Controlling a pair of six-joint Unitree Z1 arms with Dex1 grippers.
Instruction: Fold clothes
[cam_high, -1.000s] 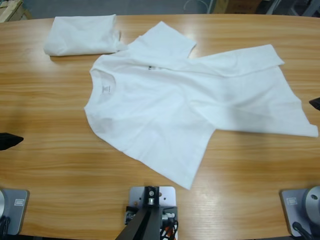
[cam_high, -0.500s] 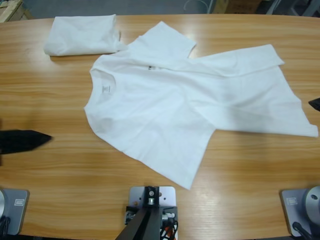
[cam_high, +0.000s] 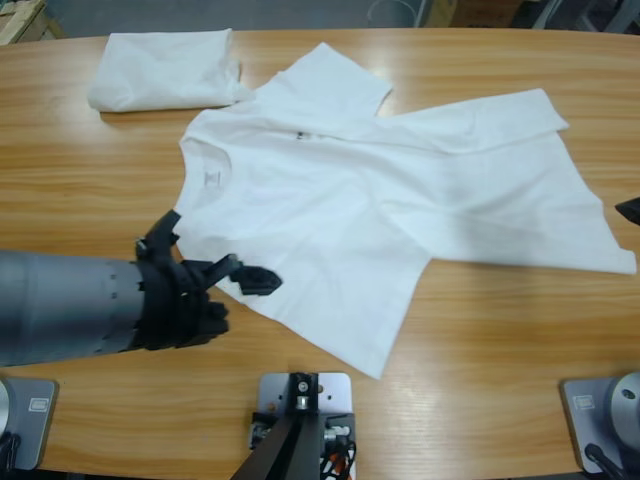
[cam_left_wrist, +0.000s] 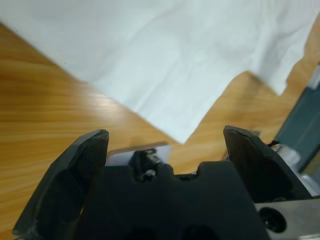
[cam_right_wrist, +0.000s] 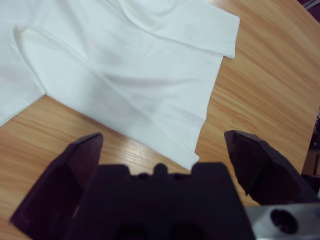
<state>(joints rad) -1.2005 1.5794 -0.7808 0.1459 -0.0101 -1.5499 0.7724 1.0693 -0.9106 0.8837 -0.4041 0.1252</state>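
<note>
White T-shirt (cam_high: 340, 215) spread on the long wooden table (cam_high: 80, 180).
Neck points left, hem right; left gripper (cam_high: 245, 278) and right gripper (cam_right_wrist: 162, 145) both gape, empty.

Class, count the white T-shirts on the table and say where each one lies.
2. One folded T-shirt lies at the table's far left corner. One spread T-shirt lies open across the middle, reaching toward the right edge. Whether another lies hidden under it cannot be told.

Two white T-shirts are lying on one wooden table (cam_high: 90, 180): one folded bundle (cam_high: 165, 68) at eleven o'clock, and one spread shirt reaching from centre to three o'clock. Two grippers are showing: the left gripper (cam_high: 250, 278) and the right gripper (cam_high: 630, 209).
</note>
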